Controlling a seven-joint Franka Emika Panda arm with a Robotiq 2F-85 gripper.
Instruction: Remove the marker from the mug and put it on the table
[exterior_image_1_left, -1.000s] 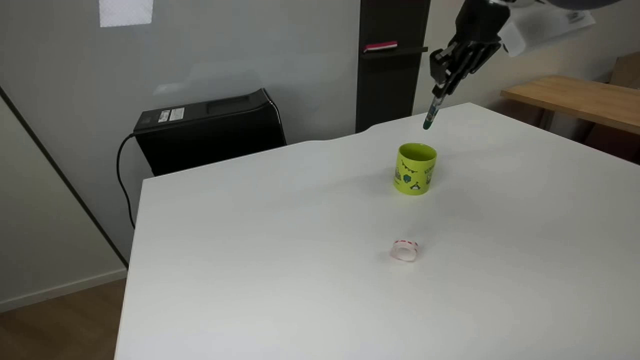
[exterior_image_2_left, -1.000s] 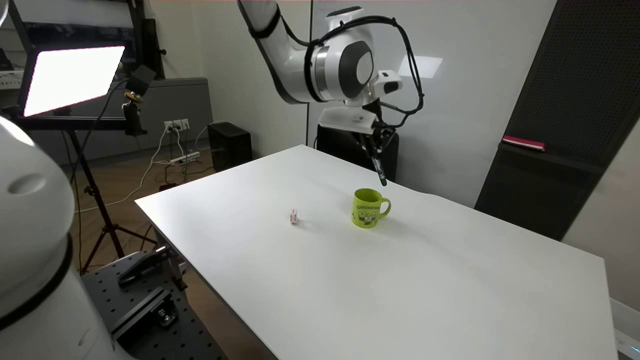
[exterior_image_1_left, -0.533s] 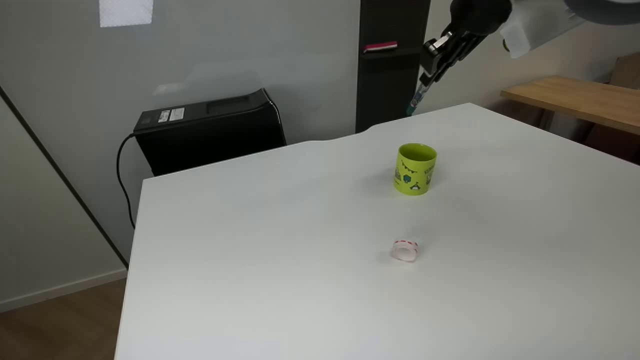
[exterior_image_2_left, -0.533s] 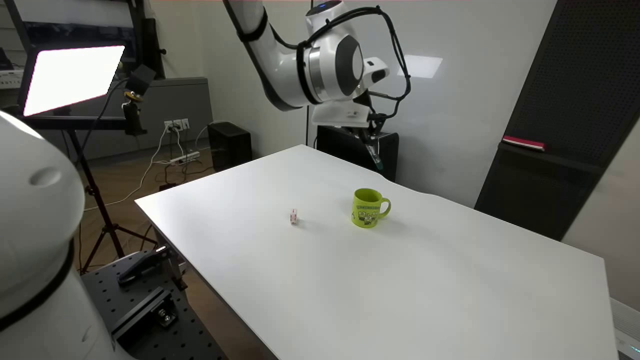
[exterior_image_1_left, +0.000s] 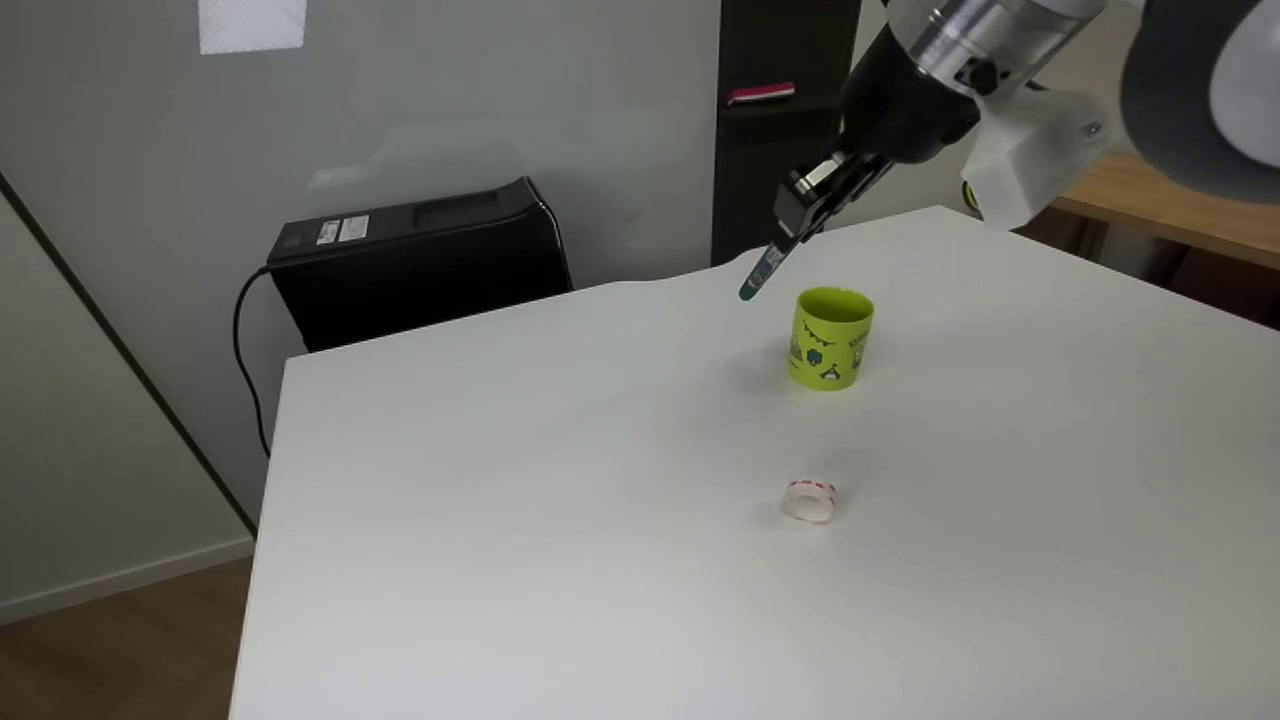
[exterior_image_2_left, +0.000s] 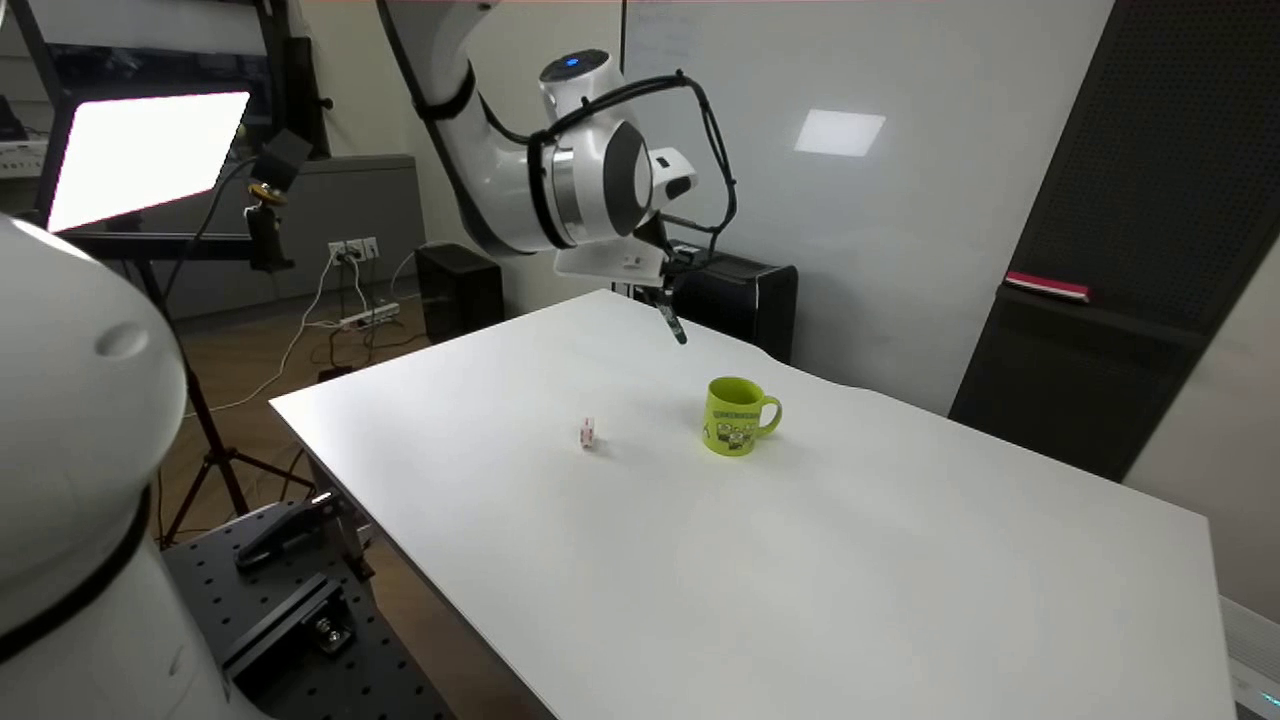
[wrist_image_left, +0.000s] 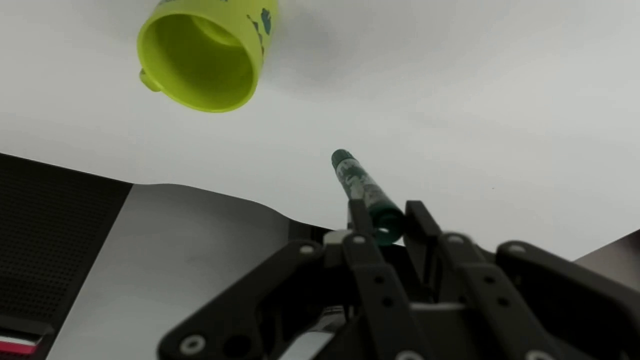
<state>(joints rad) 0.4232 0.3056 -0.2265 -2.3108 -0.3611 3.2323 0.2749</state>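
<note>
My gripper (wrist_image_left: 386, 209) is shut on the green marker (wrist_image_left: 361, 180), which shows between the fingertips in the wrist view. The marker (exterior_image_1_left: 765, 272) slants down from the fingers, its dark green end lowest, and is held in the air. The gripper (exterior_image_1_left: 788, 236) and marker (exterior_image_2_left: 674, 326) show in both exterior views, apart from the mug. The lime-green mug (exterior_image_1_left: 826, 350) stands upright on the white table (exterior_image_1_left: 550, 480); its handle shows in an exterior view (exterior_image_2_left: 733, 420). In the wrist view the mug (wrist_image_left: 205, 60) is at upper left with nothing visible inside.
A small white ring with red marks (exterior_image_1_left: 808, 503) lies on the table near the mug. A black box (exterior_image_1_left: 430, 250) stands just beyond the table's edge. A wooden table (exterior_image_1_left: 1120, 215) and a lit panel (exterior_image_2_left: 150, 160) stand farther off.
The gripper has carried the marker away from beside the mug, to the left in both exterior views. It rose first, then came lower. The mug and ring have not moved.
</note>
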